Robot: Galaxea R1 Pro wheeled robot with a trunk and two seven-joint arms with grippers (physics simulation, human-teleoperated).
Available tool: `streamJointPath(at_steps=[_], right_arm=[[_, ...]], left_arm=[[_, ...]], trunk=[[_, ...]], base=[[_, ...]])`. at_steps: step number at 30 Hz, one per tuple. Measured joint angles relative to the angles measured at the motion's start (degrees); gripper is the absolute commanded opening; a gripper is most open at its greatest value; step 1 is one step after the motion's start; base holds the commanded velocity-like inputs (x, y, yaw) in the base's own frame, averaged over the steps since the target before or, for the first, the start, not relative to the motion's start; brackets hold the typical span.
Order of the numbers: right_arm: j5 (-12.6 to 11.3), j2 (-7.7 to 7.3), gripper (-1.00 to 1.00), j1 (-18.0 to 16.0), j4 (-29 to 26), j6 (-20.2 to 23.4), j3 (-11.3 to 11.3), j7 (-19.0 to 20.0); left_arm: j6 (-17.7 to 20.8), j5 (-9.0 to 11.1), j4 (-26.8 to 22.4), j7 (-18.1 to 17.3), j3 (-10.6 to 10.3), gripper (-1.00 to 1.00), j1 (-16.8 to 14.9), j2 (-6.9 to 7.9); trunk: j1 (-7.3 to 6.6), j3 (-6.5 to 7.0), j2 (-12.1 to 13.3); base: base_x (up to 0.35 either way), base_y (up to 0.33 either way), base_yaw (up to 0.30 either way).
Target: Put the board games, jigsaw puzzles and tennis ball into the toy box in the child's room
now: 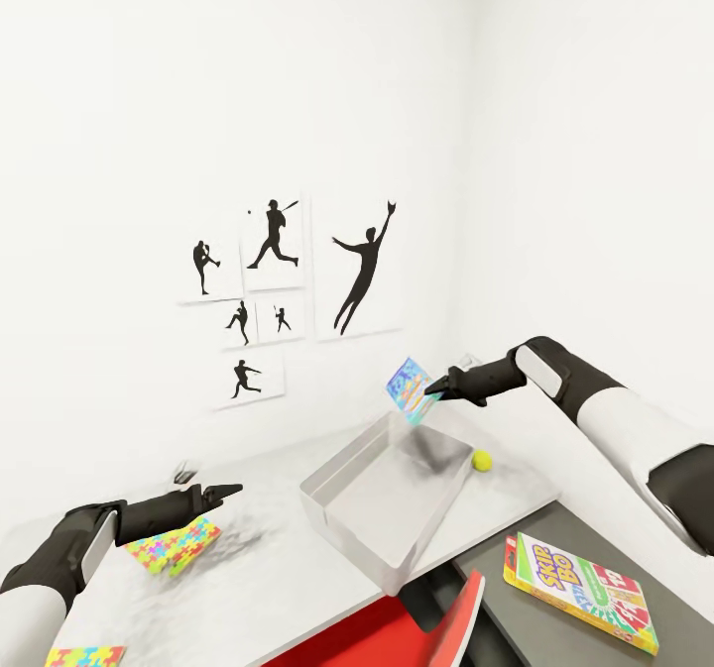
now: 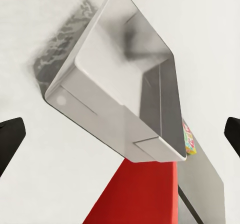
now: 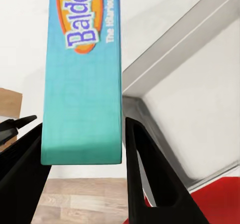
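I have the blue board game (image 1: pixel 410 388) pinched in my right gripper (image 1: pixel 432 389), fingers clamped on its teal edge (image 3: pixel 82 84), and it hangs in the air above the far rim of the toy box (image 1: pixel 342 459), not yet inside. The game stands on edge, its long axis tilted steeply rather than flat, and the open box lies below and just toward me from the fingers, so I judge the coming move to be a short drop inward and down over the box floor before letting go. The toy box sits at an angle near the table's (image 1: pixel 258 588) right end, one corner overhanging the near edge. The tennis ball (image 1: pixel 482 461) rests just beside the box's right wall. My left gripper (image 1: pixel 223 493) hovers with its fingers apart over a jigsaw puzzle (image 1: pixel 175 545) near the table's left part, holding nothing; a second jigsaw puzzle (image 1: pixel 85 656) lies at the near left edge. A Skip-Bo game (image 1: pixel 578 589) lies on the dark grey top (image 1: pixel 516 637) to the right, and a red chair (image 1: pixel 436 632) stands below the box
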Motion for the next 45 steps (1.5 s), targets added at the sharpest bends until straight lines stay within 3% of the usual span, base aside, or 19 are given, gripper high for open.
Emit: streamJointPath(at_steps=[9,16,32,45], right_arm=[[0.38,0.72,-1.00,-0.01,0.06,0.00,1.94,-0.24],[0.35,0.88,-1.00,0.01,0.07,0.00,7.76,-0.12],[-0.15,0.14,-1.00,-0.01,4.92,0.00,8.03,0.29],[-0.29,1.32,-1.00,0.56,5.06,-3.68,8.04,0.22]], left_arm=[[0.02,0.00,0.00,-0.06,0.04,1.00,-0.02,0.00],[0.08,0.08,0.00,-0.09,0.10,1.00,0.00,0.08],[0.09,0.09,0.00,-0.17,0.09,1.00,0.00,0.15],[0.09,0.09,0.00,-0.18,0.10,1.00,0.00,0.18]], trunk=[[0.00,0.00,0.00],[0.00,0.00,0.00],[0.00,0.00,0.00],[0.00,0.00,0.00]], base=[[0.000,0.000,0.000],[0.000,0.000,0.000],[0.000,0.000,0.000],[0.000,0.000,0.000]])
